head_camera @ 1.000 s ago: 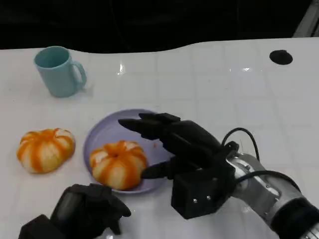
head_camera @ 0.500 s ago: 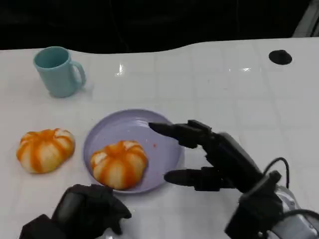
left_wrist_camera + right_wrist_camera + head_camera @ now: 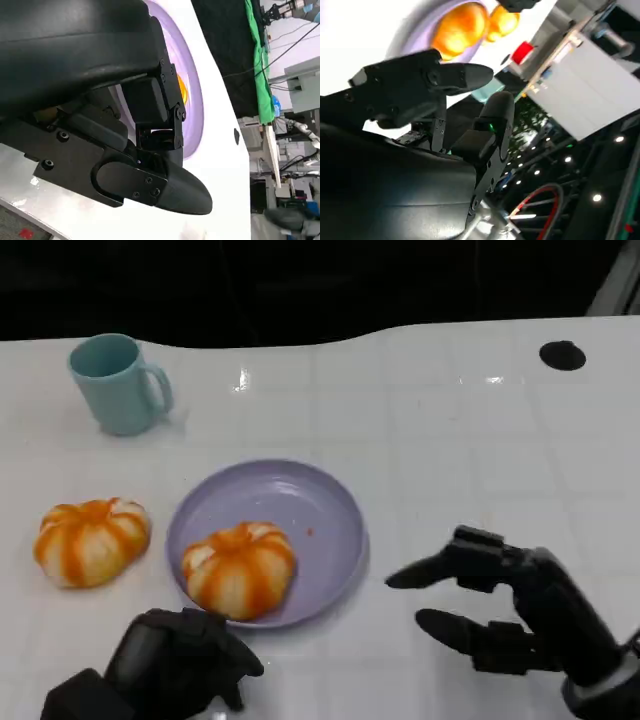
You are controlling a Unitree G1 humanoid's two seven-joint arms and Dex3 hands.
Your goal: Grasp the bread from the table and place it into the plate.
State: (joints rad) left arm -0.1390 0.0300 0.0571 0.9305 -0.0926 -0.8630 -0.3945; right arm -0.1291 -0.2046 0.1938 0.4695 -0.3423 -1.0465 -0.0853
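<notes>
The white desk [image 3: 450, 410] spreads across the whole scene. On it, near the middle, lies a lavender plate [image 3: 310, 502]. The right hand [image 3: 505, 605] hovers at the near right of the desk, apart from the plate, its fingers partly closed and holding nothing. The left hand [image 3: 170, 665] sits at the near left edge, fingers curled in on nothing, just in front of the plate. An orange-striped bread [image 3: 239, 569] rests in the near left part of the plate. A second orange-striped bread [image 3: 90, 540] lies on the desk to the left of the plate. A light blue mug [image 3: 118, 383] stands upright at the far left. A small black disc [image 3: 563, 355] lies at the far right.
</notes>
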